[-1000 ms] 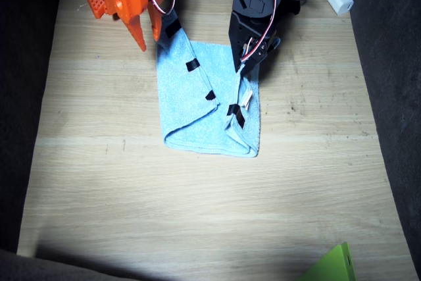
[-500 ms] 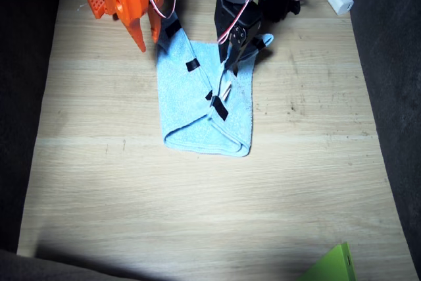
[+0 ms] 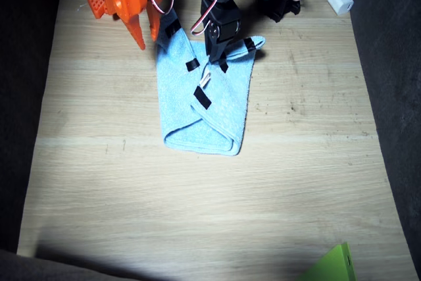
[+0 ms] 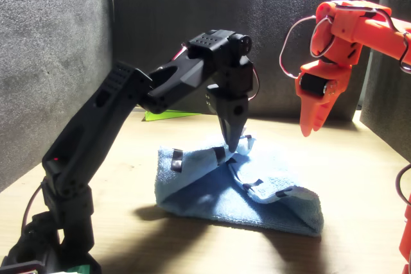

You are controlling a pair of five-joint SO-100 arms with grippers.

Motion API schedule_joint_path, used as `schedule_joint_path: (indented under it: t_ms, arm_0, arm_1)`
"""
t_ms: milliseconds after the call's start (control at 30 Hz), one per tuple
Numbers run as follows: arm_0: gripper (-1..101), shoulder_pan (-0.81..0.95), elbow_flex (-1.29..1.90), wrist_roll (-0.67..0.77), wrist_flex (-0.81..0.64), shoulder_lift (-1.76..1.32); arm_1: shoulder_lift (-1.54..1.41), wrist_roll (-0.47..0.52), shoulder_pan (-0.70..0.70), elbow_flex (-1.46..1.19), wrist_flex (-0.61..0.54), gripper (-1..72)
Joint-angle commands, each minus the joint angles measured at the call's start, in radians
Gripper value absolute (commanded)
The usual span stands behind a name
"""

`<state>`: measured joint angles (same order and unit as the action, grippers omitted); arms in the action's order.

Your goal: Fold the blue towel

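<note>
The blue towel [image 3: 214, 106] lies partly folded on the wooden table, with black tape strips showing along its edges. My black left gripper [image 3: 214, 56] is shut on a raised edge of the towel near its far end, pinching a fold [image 4: 232, 149] lifted off the cloth below. My orange right gripper [image 3: 148, 36] hangs just beside the towel's far corner [image 3: 169, 27], its fingers slightly apart and holding nothing. In the front view, the right gripper [image 4: 308, 123] hovers above the towel [image 4: 270, 197] without touching it.
A small bright green flat piece [image 3: 333, 266] lies at the table's near edge, also seen behind the left arm as the green piece [image 4: 168, 115]. A white block [image 3: 340, 0] sits at the far corner. Dark walls border the table on both sides.
The left gripper has carried the towel's edge across towards the right arm, laying that side over the middle. The towel now looks narrower. The right arm has not moved.
</note>
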<state>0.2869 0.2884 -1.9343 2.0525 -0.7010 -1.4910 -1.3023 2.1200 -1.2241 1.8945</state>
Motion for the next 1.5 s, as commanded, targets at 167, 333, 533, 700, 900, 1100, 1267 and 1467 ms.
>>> schedule_joint_path:
  t_ms: [167, 333, 533, 700, 900, 1100, 1267, 1467]
  arm_0:
    - [-1, -0.015, -0.155, -0.091, 0.012, 0.040]
    - [-1, -0.044, -0.276, -0.133, 0.011, 0.098]
    - [-1, -0.098, -0.374, -0.183, 0.006, 0.170]
    - [-1, -0.126, -0.397, -0.199, 0.006, 0.212]
    - [1, -0.155, -0.416, -0.212, 0.003, 0.264]
    - [10, -0.156, -0.468, -0.221, 0.003, 0.304]
    - [18, -0.166, -0.522, -0.221, 0.000, 0.319]
    - [23, -0.189, -0.525, -0.236, -0.005, 0.337]
  arm_1:
    - [-0.061, -0.015, 0.017, -0.012, -0.006, 17.5]
    - [-0.060, -0.015, 0.017, -0.012, -0.006, 17.5]
    - [-0.058, -0.015, 0.017, -0.012, -0.008, 17.5]
    - [-0.060, -0.015, 0.017, -0.012, -0.008, 17.4]
    - [-0.060, -0.014, 0.020, -0.012, -0.008, 17.4]
    - [-0.060, -0.014, 0.020, -0.012, -0.006, 17.3]
    - [-0.054, -0.012, 0.021, -0.012, -0.009, 17.3]
    - [-0.048, -0.012, 0.021, -0.012, -0.015, 17.2]
